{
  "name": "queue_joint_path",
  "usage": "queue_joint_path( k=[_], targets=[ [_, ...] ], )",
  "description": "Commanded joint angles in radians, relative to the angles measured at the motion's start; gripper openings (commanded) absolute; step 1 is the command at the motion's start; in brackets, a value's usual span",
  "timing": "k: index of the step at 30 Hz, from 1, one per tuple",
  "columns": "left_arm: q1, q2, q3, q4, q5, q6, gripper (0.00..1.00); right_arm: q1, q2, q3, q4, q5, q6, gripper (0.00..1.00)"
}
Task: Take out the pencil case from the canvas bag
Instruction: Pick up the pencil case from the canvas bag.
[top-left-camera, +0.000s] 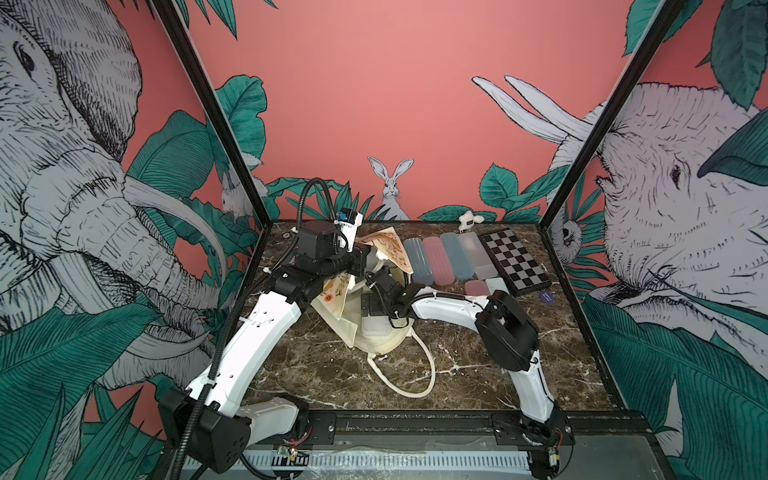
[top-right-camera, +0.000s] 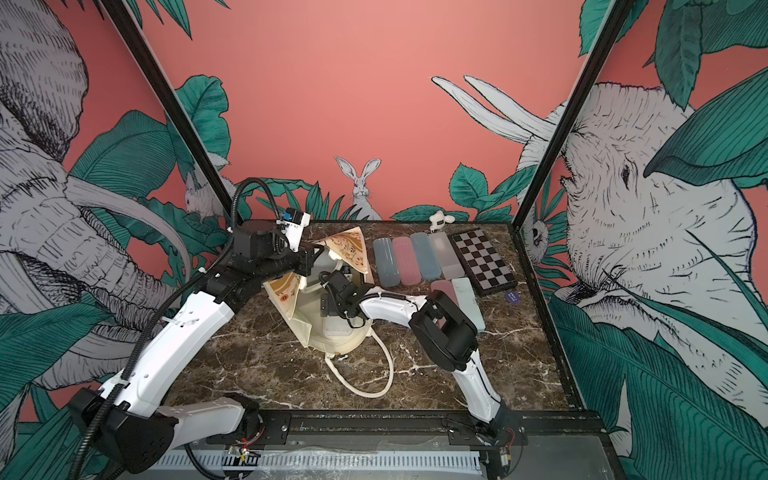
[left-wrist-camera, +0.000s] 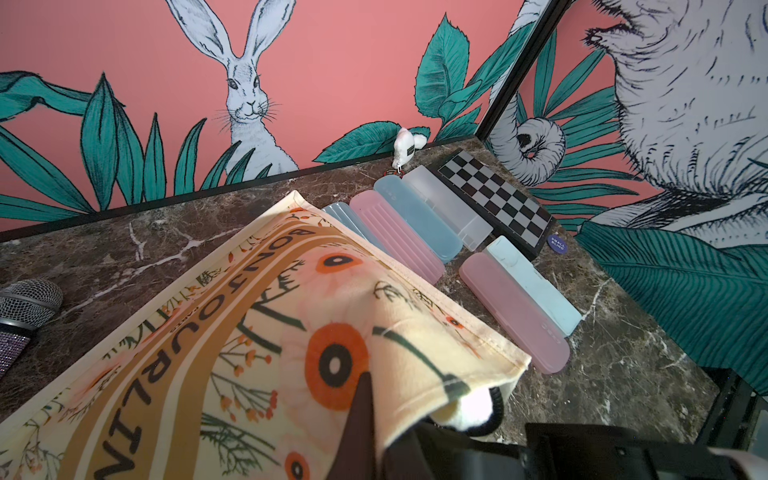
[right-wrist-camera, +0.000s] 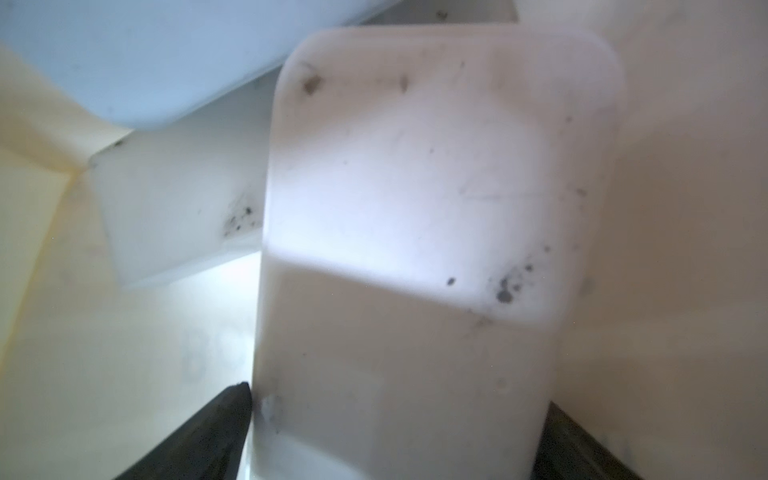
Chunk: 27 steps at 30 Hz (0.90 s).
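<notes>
Coral jungle-mural walls (top-left-camera: 395, 104) enclose a dark marble surface (top-left-camera: 311, 365), with one canvas bag (top-left-camera: 380, 338) lying open at centre, one chessboard (top-left-camera: 515, 262) far right, and six loose pencil cases (top-left-camera: 436, 259) between them. The left end effector (left-wrist-camera: 365, 399) pinches the bag's rim; the right end effector (right-wrist-camera: 399, 401), inside the bag, spreads wide astride one frosted white pencil case (right-wrist-camera: 415, 187).

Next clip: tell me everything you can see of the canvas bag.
The canvas bag is a cream cloth tote printed with orange flowers, mustard stripes and dark lettering. It lies slumped on the marble table, mouth gaping, with one loop handle trailing toward the robot. The left gripper pinches its printed rim and holds it up. The right gripper reaches inside, jaws open either side of a whitish pencil case.
</notes>
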Motion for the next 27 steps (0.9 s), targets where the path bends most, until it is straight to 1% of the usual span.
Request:
queue_joint_path(
  k=[1,6,11,15,17,23,27],
  targets=[
    [0.007,-0.038,0.036,0.065,-0.028,-0.021,0.0,-0.016,-0.061,-0.077,0.087,-0.055,-0.015,0.99],
    [0.009,-0.025,0.034,0.07,-0.041,-0.033,0.0,-0.021,-0.096,-0.143,0.123,-0.045,0.06,0.99],
    [0.008,-0.012,0.036,0.066,-0.044,-0.036,0.0,-0.023,-0.124,-0.247,0.24,-0.071,0.144,0.98],
    [0.007,0.0,0.039,0.066,-0.031,-0.039,0.0,-0.022,-0.143,-0.307,0.375,-0.116,0.162,0.99],
    [0.008,0.002,0.036,0.068,-0.027,-0.042,0.0,-0.025,-0.156,-0.319,0.395,-0.111,0.162,0.98],
    [0.008,0.002,0.035,0.07,-0.031,-0.041,0.0,-0.034,-0.19,-0.333,0.295,-0.028,0.205,0.98],
    [0.008,0.003,0.035,0.071,-0.031,-0.04,0.0,-0.034,-0.185,-0.313,0.137,0.058,0.248,0.98]
  ],
)
